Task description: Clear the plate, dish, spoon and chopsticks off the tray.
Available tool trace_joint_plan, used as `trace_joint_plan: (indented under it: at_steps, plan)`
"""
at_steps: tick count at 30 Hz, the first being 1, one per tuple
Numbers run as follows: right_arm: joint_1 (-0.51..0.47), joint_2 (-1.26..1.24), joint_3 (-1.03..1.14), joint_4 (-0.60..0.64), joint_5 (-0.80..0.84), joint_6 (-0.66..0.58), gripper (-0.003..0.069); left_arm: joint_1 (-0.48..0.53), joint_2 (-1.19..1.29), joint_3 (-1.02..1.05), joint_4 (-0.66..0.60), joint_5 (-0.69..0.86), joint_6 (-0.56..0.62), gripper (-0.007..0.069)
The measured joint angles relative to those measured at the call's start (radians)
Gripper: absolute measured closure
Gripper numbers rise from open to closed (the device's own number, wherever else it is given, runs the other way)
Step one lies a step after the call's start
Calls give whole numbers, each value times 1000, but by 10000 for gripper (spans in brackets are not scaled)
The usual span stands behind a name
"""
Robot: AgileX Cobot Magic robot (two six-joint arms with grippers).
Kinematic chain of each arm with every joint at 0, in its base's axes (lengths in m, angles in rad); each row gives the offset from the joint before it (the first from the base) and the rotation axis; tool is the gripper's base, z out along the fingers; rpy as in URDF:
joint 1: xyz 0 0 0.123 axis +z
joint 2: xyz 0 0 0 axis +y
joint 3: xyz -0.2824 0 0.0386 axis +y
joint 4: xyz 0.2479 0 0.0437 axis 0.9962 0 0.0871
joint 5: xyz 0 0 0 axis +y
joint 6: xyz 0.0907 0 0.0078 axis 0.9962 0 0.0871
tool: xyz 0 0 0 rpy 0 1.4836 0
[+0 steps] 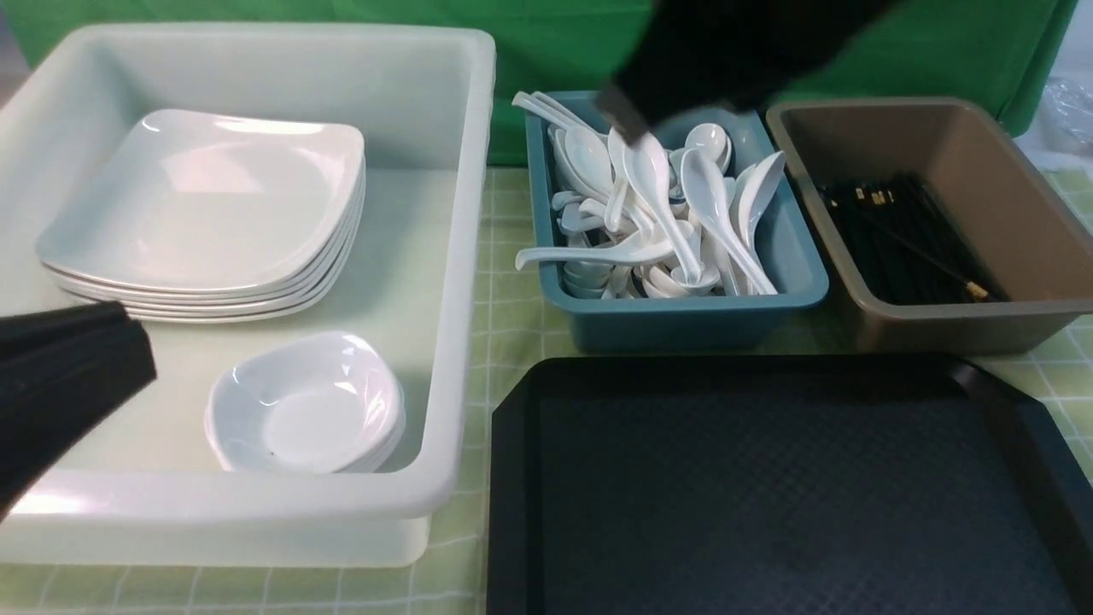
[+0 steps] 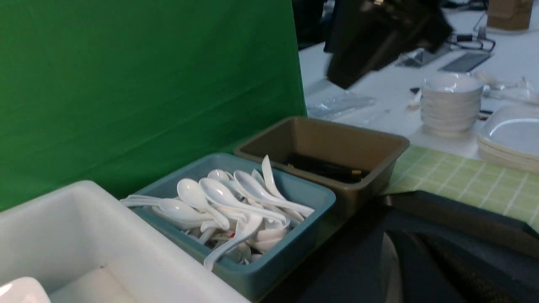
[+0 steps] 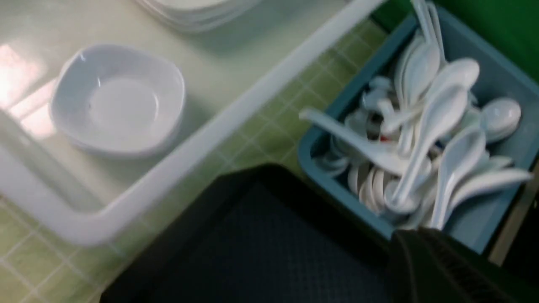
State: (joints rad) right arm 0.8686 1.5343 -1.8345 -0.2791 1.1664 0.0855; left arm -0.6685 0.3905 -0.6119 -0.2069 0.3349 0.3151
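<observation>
The black tray lies bare at the front right. White plates are stacked in the white tub, and a small stack of dishes sits in front of them. Several spoons fill the blue bin. Black chopsticks lie in the brown bin. My right gripper is shut and empty; in the front view it is a blur just above the spoons. My left gripper is shut on nothing and hangs over the tub's front left corner.
A green backdrop closes off the far side behind the bins. The cloth is a green check. In the left wrist view, a separate white table beyond the brown bin carries stacked bowls and plates.
</observation>
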Motion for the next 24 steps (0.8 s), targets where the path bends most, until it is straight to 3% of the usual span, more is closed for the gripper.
trace_joint_plan:
  at_steps: [4, 8, 24]
  plan:
    - [0, -157, 204, 5, -2, 22, 626, 0, -13, 76, -22, -137, 0, 603]
    - [0, -237, 299, 9, -2, 28, 621, 0, -15, 94, -16, -154, 0, 603]
    - [-11, -317, 324, 22, -55, 29, 583, 0, -17, 94, -13, -156, 0, 603]
